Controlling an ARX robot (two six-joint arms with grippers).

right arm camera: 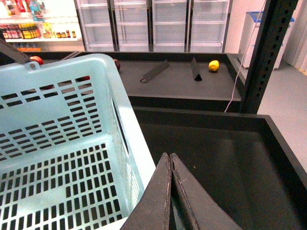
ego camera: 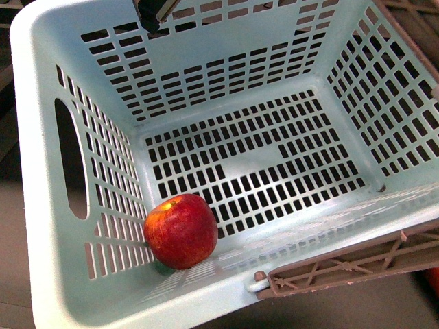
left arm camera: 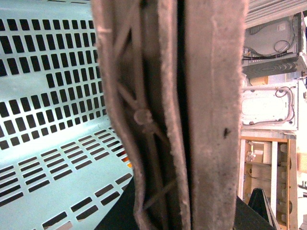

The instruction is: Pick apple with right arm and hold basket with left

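The red apple [ego camera: 180,230] with a yellowish patch on top lies inside the pale blue basket [ego camera: 41,205], on its slotted floor against the left wall near the front corner. The basket's brown handle [ego camera: 343,264] lies along the front right rim. In the left wrist view this handle [left arm camera: 206,96] fills the middle, and my left gripper [left arm camera: 180,218] is shut on it, with only dark finger parts showing at the lower edge. My right gripper [right arm camera: 169,157] is shut and empty, just outside the basket's rim [right arm camera: 124,120] over a dark bin. It holds no apple.
A dark empty bin [right arm camera: 225,163] lies beside the basket under the right gripper. Beyond it, a dark shelf [right arm camera: 177,79] carries a yellow fruit [right arm camera: 213,65] and dividers. Red fruit [right arm camera: 36,60] shows behind the basket. A black upright post [right arm camera: 266,52] stands to the right.
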